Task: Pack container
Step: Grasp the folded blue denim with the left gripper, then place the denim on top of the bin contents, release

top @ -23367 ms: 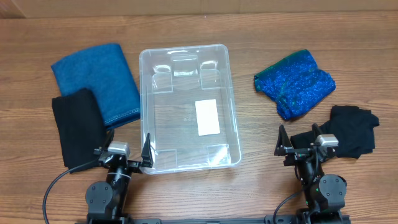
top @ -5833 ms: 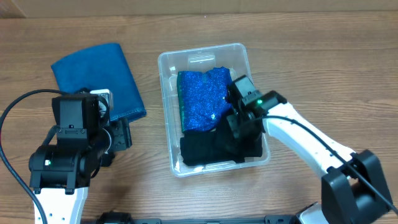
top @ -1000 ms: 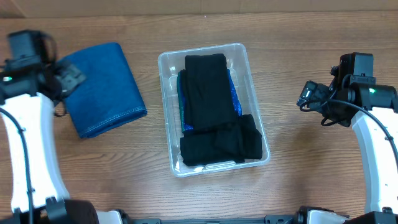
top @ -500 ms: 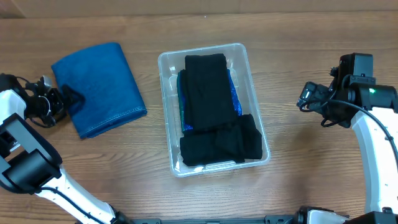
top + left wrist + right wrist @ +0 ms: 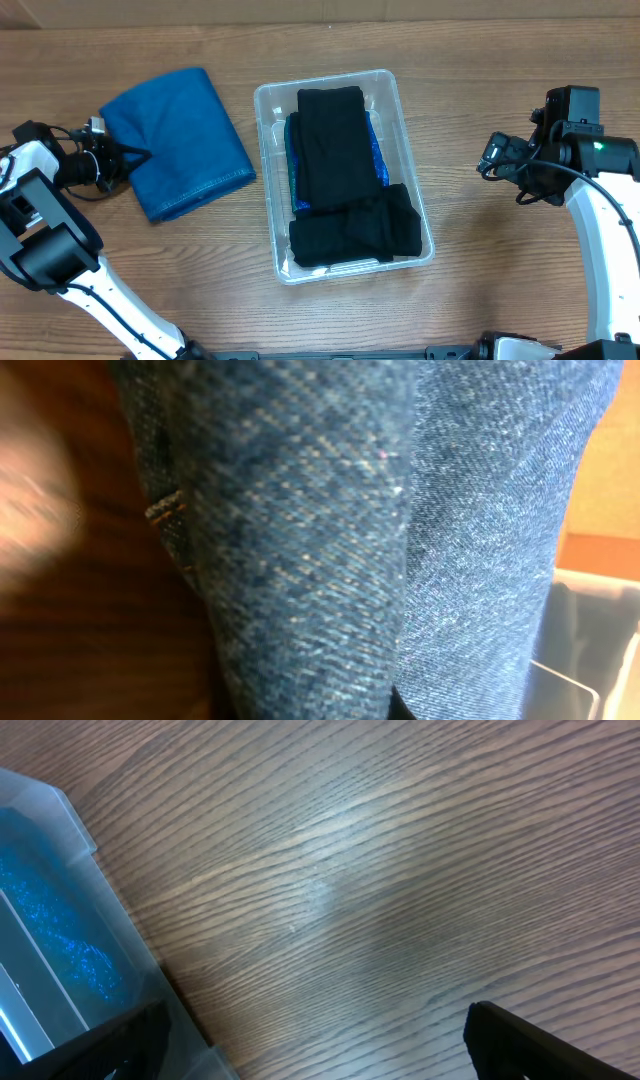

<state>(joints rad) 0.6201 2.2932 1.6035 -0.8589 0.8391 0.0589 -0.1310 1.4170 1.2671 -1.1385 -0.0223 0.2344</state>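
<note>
Container [image 5: 262, 150] sits mid surface [image 5: 480, 60], already holding black cloths [image 5: 335, 150] over a sparkly cloth [image 5: 294, 172]. Only the blue cloth [image 5: 185, 140] is left outside, and your left gripper [image 5: 128, 158] pinches its edge. Right gripper [image 5: 315, 1020] is spread open, empty.

Overhead: straight down from high up, whole table [image 5: 500, 60] in frame. Left wrist: jammed right against the blue cloth [image 5: 400, 510], container [image 5: 590, 630] corner lower right. Right wrist: well above wood, facing mostly down. Container in all 3.
</note>
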